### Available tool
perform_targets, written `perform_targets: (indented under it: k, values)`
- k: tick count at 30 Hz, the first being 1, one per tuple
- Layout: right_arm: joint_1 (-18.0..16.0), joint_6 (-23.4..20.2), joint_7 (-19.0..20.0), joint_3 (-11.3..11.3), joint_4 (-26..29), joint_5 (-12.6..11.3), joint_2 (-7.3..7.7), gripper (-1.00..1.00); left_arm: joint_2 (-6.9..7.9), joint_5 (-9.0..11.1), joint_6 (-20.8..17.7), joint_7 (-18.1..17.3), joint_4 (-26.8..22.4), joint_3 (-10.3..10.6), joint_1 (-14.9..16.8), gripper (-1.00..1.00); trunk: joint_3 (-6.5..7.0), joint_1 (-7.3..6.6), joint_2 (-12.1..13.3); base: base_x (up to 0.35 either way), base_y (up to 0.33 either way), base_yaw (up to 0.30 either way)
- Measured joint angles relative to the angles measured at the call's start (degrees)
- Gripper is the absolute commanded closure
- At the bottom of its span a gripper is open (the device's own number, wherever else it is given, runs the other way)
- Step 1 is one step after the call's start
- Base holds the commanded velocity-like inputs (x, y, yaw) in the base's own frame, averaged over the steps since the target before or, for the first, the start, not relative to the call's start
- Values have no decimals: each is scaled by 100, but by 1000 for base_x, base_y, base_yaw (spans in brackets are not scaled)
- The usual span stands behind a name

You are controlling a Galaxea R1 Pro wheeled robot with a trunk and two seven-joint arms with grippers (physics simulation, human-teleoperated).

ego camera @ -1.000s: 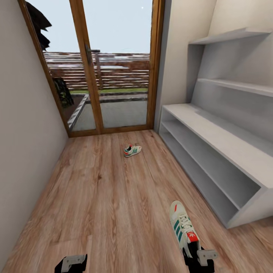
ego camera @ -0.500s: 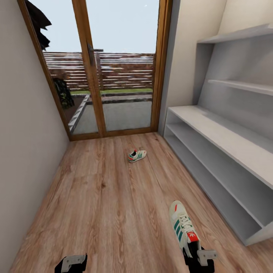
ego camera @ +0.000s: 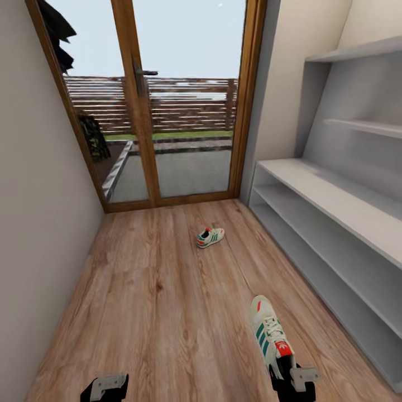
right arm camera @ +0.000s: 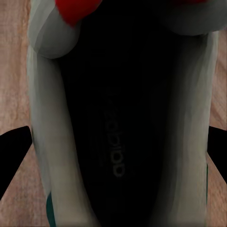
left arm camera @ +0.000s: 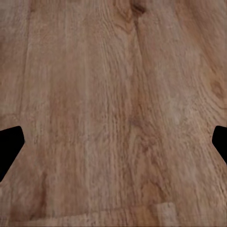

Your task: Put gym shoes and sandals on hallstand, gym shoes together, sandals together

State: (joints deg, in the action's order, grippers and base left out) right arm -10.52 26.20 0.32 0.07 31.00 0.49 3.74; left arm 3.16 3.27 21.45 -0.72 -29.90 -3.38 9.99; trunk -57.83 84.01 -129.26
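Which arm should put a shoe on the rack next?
Right. The right gripper holds a gym shoe, and the hallstand stands on that side. The left gripper hangs open over bare floor.

The corridor floor [ego camera: 151, 312] looks like light brown wood planks with wavy grain lines and small dark knots, and it is smooth with a soft shine. The hallstand [ego camera: 335, 206] is pale grey and looks painted, flat and matt. The door frame [ego camera: 139, 111] is warm brown wood, and its panes are clear glass. The near gym shoe [ego camera: 268, 335] looks like cream leather with cloth laces, and inside it has a dark, dull lining [right arm camera: 118, 118]. The far gym shoe [ego camera: 210, 237] looks the same. The wall [ego camera: 39, 195] is plain, smooth and matt.
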Motion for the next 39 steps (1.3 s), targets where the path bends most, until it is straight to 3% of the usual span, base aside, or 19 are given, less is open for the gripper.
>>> perform_targets:
  k: [12, 30, 39]
  values:
    - [0, 0, 0, -7, 3, -1, 2, 100, 0, 0, 0, 0, -1, 0, 0, -100, 0, 0, 0, 283, 206, -8]
    - [1, -1, 0, -7, 4, 0, 3, 100, 0, 0, 1, 0, 3, 1, 1, -100, 0, 0, 0, 281, 215, -231]
    - [0, 0, 0, -7, 4, -1, 14, 100, 0, 0, 0, 0, 1, 1, 0, -100, 0, 0, 0, 318, 127, -22]
